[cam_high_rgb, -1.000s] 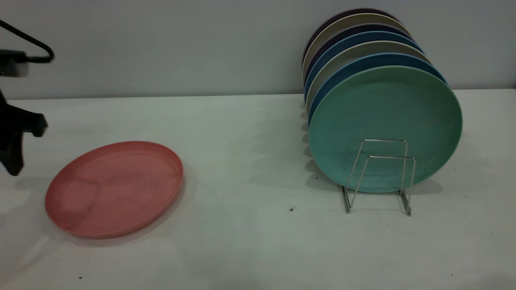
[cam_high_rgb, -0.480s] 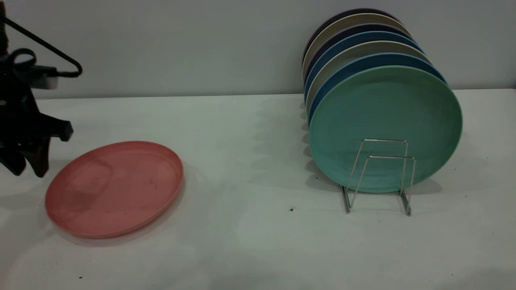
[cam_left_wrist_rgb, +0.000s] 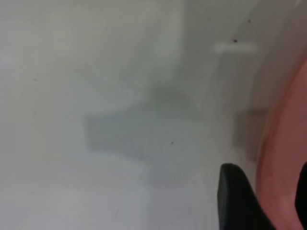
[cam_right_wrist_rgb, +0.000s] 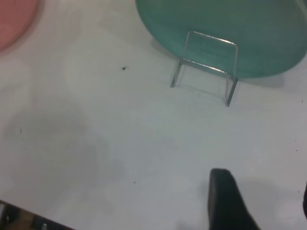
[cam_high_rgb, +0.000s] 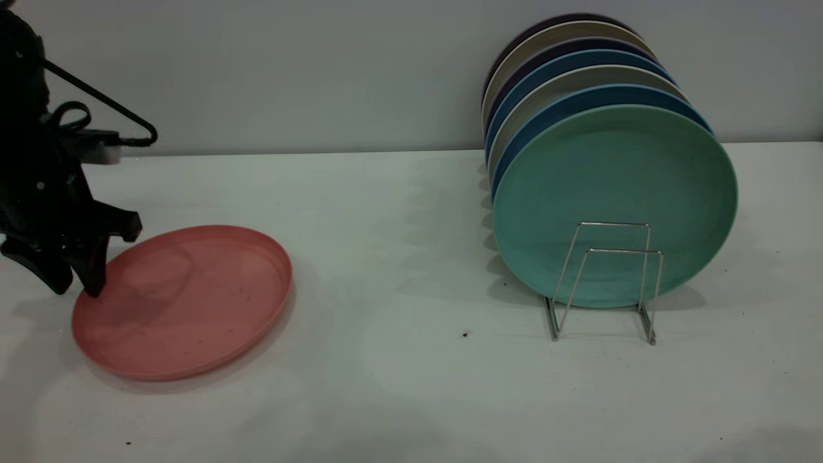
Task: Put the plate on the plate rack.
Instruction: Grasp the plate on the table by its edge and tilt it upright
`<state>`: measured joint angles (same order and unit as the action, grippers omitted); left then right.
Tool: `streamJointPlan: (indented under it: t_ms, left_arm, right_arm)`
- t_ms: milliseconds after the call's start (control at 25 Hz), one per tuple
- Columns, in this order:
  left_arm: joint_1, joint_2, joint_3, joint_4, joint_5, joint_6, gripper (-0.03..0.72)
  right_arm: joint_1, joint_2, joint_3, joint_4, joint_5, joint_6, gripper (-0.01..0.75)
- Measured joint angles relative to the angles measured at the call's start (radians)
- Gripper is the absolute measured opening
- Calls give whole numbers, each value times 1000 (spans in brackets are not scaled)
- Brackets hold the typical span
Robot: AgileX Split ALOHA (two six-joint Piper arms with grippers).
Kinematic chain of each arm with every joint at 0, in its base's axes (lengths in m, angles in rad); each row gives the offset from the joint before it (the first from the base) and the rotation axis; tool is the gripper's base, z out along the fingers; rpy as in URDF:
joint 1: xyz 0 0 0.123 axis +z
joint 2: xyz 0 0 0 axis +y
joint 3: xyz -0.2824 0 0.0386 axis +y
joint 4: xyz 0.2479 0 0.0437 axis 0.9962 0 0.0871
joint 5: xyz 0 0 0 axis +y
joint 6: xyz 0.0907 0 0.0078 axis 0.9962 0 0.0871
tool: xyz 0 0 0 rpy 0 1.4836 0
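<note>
The left pincer [cam_high_rgb: 74, 280] hovers open, straddling the far-left rim of the pink plate [cam_high_rgb: 183, 301], which lies flat on the worktop [cam_high_rgb: 398, 386]. This looks like the grasping step. Next it should close on the rim, then carry the plate to the rack [cam_high_rgb: 604, 283], well apart.

The plate [cam_high_rgb: 183, 301] lies flat at nine o'clock on the table [cam_high_rgb: 398, 386]; the plate rack [cam_high_rgb: 604, 283] stands at three o'clock, a row of plates [cam_high_rgb: 611, 193] upright behind its front loops, seemingly slotted in.

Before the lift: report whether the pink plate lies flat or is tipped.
Flat: the pink plate rests on the table, its rim level all round, none raised.
</note>
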<state>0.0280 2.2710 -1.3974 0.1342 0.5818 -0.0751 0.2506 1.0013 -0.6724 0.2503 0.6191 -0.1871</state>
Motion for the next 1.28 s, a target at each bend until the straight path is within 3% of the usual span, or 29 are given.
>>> streamJointPlan:
  t_ms: [320,600,960,1280]
  left_arm:
    - [0,60,-26,-4,-29,11,323]
    - [0,63,-26,-6,-96,32,77]
    - [-1,62,-28,-9,-173,85,66]
    - [-45,-42,-28,-12,-93,340,32]
  right_arm:
    - [0,2,0,0,-3,0,402]
    - [0,2,0,0,-3,0,402]
    - [0,2,0,0,-3,-4,402]
    - [0,4,-1,86,4,-110,402]
